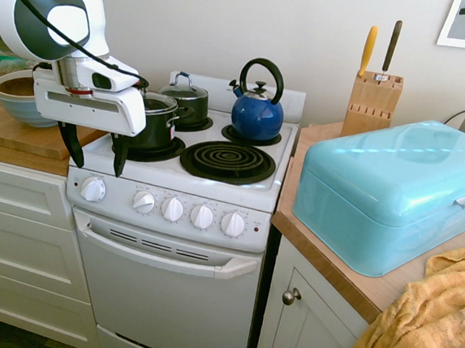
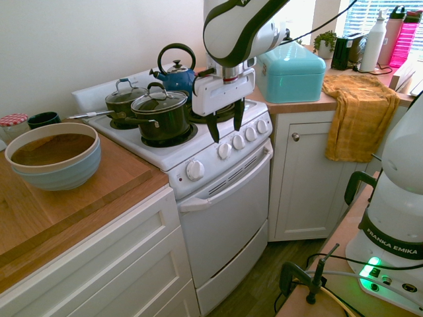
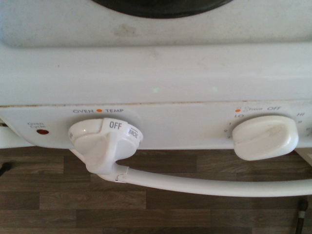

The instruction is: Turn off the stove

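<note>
- Gripper (image 1: 96, 154) hung with its jaws spread apart and empty, pointing down over the front left edge of the stove (image 1: 176, 218), just above the control panel.
- Directly below the jaws sat the oven knob (image 3: 105, 141), marked "OFF" at its top, with "OVEN TEMP" printed on the panel above it and an orange dot between the two words.
- Small red lamp (image 3: 42, 131) beside that knob carried a tiny label, too small to read surely.
- Next burner knob (image 3: 264, 137) lay just to one side of the jaws; panel print around it read "OFF", "LO" and "HI".
- Oven door handle (image 3: 209, 184) ran just beneath both knobs.
- Behind the jaws, a black lidded pot (image 2: 160, 113) stood on the front left burner; contents hidden by the lid.
- Second lidded pot (image 2: 125, 97) stood further back; contents not visible.
- Blue kettle (image 1: 257, 103) stood on the back right burner, well beyond the jaws.
- Blue-and-cream bowl (image 2: 54, 153) on the wooden counter, off to the side of the jaws, looked brown inside.
- Turquoise bread box (image 1: 389, 196) was closed, on the counter across the stove from the jaws.
- Robot base (image 2: 394, 218) read "FRANKA EMIKA".
</note>
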`<state>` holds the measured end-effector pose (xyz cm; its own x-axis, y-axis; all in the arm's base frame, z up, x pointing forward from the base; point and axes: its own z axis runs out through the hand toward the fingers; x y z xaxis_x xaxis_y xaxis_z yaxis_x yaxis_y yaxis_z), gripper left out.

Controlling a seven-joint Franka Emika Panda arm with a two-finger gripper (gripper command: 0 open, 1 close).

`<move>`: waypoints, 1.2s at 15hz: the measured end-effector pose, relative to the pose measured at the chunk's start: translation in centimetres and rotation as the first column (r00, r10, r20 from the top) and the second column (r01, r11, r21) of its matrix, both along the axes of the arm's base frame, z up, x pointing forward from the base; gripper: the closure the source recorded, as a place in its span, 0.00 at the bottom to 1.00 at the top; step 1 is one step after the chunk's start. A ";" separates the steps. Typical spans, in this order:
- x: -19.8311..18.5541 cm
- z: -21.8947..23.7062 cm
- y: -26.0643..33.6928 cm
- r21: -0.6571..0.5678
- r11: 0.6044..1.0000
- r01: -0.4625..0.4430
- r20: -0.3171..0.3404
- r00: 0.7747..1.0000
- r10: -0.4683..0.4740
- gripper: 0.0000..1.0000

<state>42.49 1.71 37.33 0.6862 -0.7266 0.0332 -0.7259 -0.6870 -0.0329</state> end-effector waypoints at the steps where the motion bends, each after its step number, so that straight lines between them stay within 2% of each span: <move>1: 0.0 -0.1 0.0 0.000 1.000 0.002 -0.002 1.000 -0.002 0.00; 8: 1.2 -2.8 -2.4 0.009 1.000 -0.003 -0.068 0.998 0.003 0.00; 9: 1.5 -3.4 -2.4 0.008 1.000 -0.007 -0.078 0.997 0.008 1.00; 14: 2.3 -5.3 -1.5 -0.091 0.995 -0.039 -0.087 0.996 0.031 1.00; 18: 2.5 -6.0 -0.7 -0.118 0.990 -0.076 -0.092 0.994 0.065 1.00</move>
